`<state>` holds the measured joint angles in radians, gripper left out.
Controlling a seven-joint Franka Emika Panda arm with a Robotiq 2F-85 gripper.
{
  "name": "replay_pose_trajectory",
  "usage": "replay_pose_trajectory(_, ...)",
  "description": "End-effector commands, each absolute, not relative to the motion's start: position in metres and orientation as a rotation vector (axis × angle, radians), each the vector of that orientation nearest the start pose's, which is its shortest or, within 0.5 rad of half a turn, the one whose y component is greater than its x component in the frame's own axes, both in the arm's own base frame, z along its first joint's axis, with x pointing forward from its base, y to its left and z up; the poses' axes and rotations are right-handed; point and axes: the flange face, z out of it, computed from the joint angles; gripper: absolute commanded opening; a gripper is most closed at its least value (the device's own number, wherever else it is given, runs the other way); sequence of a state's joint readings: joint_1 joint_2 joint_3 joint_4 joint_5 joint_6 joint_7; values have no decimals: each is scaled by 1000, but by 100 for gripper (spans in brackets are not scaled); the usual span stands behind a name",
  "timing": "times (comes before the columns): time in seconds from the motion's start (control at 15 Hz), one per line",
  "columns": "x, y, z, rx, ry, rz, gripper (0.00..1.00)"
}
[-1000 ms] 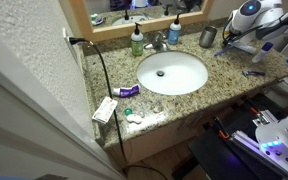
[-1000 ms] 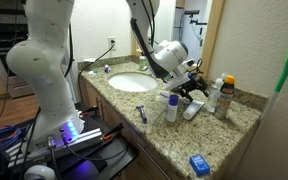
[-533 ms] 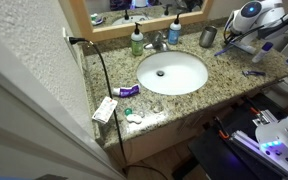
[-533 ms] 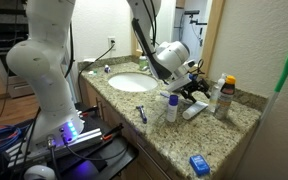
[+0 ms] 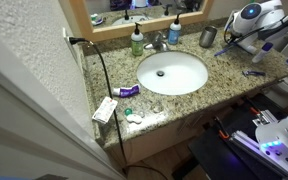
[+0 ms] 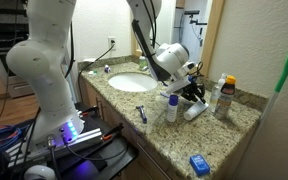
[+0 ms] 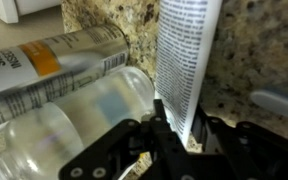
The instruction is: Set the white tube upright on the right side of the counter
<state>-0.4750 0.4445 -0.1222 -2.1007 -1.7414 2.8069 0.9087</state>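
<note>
The counter (image 6: 176, 138) is crowded at the end where the gripper (image 6: 190, 92) works. Two upright bottles (image 6: 222, 96) stand just beside it towards the wall, and a blue-capped bottle (image 6: 171, 107) stands on its other side. Bare granite lies only towards the front edge, near a small blue object (image 6: 197, 163). The sink (image 5: 184, 82) is well apart. In the wrist view a clear bottle (image 7: 74, 120) lies just beside the gripper (image 7: 180, 128), with an orange-labelled one (image 7: 54, 55) behind it. The fingers are still closing on the narrow end of the white tube (image 7: 189, 50). The tube's long axis runs straight away from the fingers, and its far end is cut off by the frame. In an exterior view the white tube (image 6: 197, 108) lies low on the granite rather than upright, partly hidden under the gripper. Which end carries the cap cannot be told.
</note>
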Motion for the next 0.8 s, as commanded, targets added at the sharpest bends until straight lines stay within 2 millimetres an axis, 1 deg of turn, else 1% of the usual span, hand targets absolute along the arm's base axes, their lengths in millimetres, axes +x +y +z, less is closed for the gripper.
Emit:
replay_pose_trajectory(0.0,479,-281,181,2438,199,268,1)
replay_pose_trajectory(0.13,478,-278,187,2476,171,268,0)
replay_pose_trajectory(0.27,478,-276,205,2546,119,303,2)
replay_pose_trajectory(0.33,476,-276,219,2586,79,327,0)
replay_pose_trajectory(0.4,474,-277,233,2614,44,359,0)
replay_pose_trajectory(0.53,468,-276,253,2685,-27,434,1)
replay_pose_trajectory(0.73,470,-268,296,2710,-78,623,1)
